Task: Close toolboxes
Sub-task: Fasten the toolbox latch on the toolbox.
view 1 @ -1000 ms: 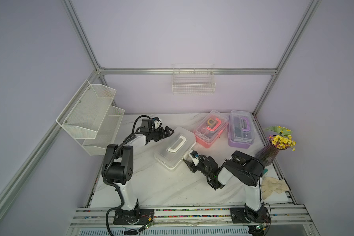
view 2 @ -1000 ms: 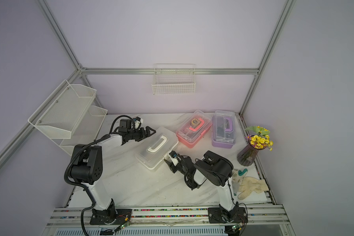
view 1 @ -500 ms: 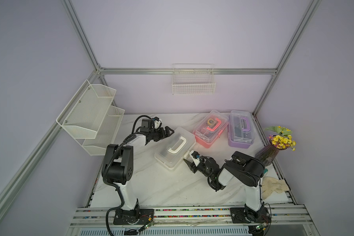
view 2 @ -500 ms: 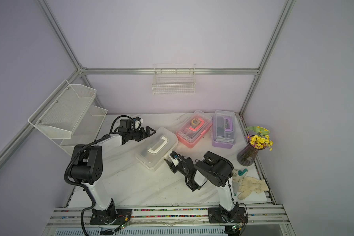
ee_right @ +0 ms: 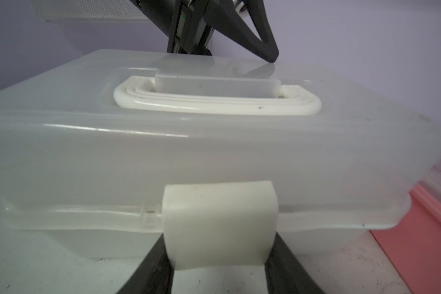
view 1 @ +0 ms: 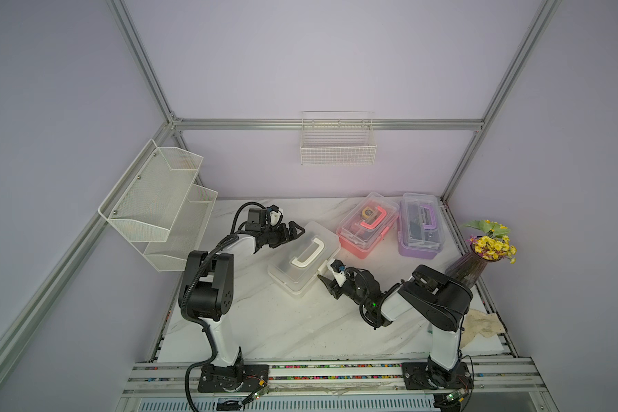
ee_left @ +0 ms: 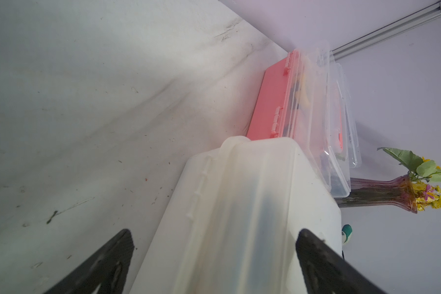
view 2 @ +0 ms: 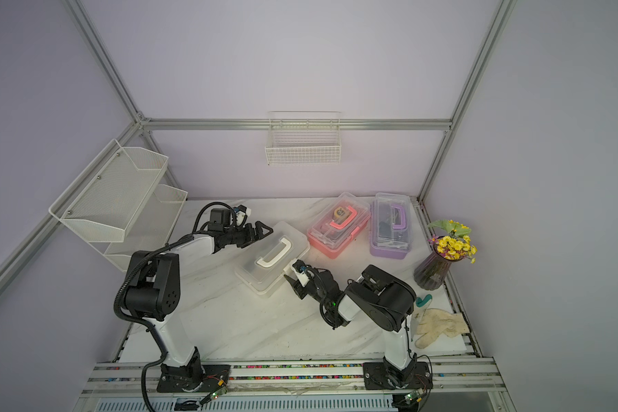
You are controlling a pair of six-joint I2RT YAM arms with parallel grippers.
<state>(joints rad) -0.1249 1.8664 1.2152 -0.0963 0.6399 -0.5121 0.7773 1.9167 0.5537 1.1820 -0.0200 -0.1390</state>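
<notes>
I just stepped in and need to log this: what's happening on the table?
Both arms are working on the white toolbox. The left hand, open, straddles one end with a finger on top. The right hand grips the front latch. The pink toolbox and purple toolbox sit by the back wall; both look shut.

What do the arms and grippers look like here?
The left arm and right arm have bulky black joint housings and white links. The left gripper and right gripper have black triangular open-frame fingers. A black ribbed cable runs along the left arm; a green light glows on the right.
</notes>
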